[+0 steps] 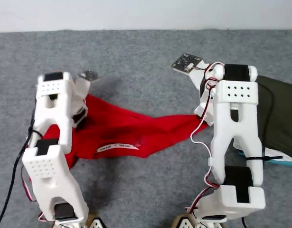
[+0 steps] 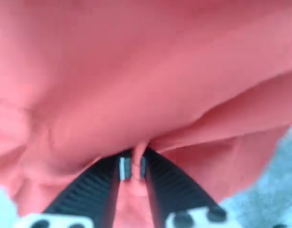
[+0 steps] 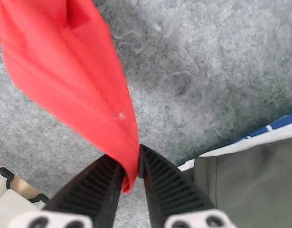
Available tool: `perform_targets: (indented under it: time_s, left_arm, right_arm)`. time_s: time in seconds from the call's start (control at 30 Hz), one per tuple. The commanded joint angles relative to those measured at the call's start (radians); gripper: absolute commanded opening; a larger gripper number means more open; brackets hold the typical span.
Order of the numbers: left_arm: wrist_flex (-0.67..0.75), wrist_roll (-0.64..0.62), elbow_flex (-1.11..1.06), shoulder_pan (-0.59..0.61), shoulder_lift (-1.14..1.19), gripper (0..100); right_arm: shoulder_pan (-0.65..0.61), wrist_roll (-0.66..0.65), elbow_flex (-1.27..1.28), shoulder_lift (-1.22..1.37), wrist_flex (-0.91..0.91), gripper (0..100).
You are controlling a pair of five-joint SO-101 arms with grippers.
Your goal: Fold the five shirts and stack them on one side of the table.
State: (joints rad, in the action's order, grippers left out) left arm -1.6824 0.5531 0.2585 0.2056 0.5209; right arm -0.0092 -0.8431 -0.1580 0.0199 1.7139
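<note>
The red shirt [image 1: 122,130] hangs stretched across the middle of the table [image 1: 136,61]. One end is pinched in the left gripper [image 2: 133,165] and the other in the right gripper [image 3: 132,166], both with jaws nearly closed on cloth. This looks like the spreading step, ahead of a fold. Next it probably wants laying down flat and even. A green shirt [image 1: 278,111] lies at the right edge, seemingly on top of another. The white label [image 1: 118,147] carries print too small to read.
</note>
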Motion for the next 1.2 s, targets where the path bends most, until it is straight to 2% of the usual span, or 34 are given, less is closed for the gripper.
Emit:
perform_targets:
  time_s: [0.0,0.37,0.73,0.87,1.03,1.17]
  left_arm:
    - [-0.074,-0.017,0.147,-0.002,-0.152,1]
    - [-0.072,-0.057,0.202,-0.003,-0.597,1]
    - [-0.075,0.018,0.145,0.014,-0.827,2]
    - [-0.077,0.086,0.002,0.015,-0.898,2]
    - [-0.075,0.12,-0.278,0.006,-0.947,2]
    - [-0.071,0.153,-0.417,0.006,-0.947,2]
  right_arm:
    - [-0.005,-0.008,-0.052,-0.102,0.005,1.0]
    - [-0.016,-0.008,-0.173,-0.312,0.001,1.0]
    - [-0.016,-0.008,-0.282,-0.329,0.01,1.0]
    - [-0.016,-0.008,-0.258,-0.305,0.005,1.1]
    - [-0.028,-0.003,-0.241,-0.243,0.013,1.1]
    - [-0.045,-0.002,-0.241,-0.216,0.013,1.1]
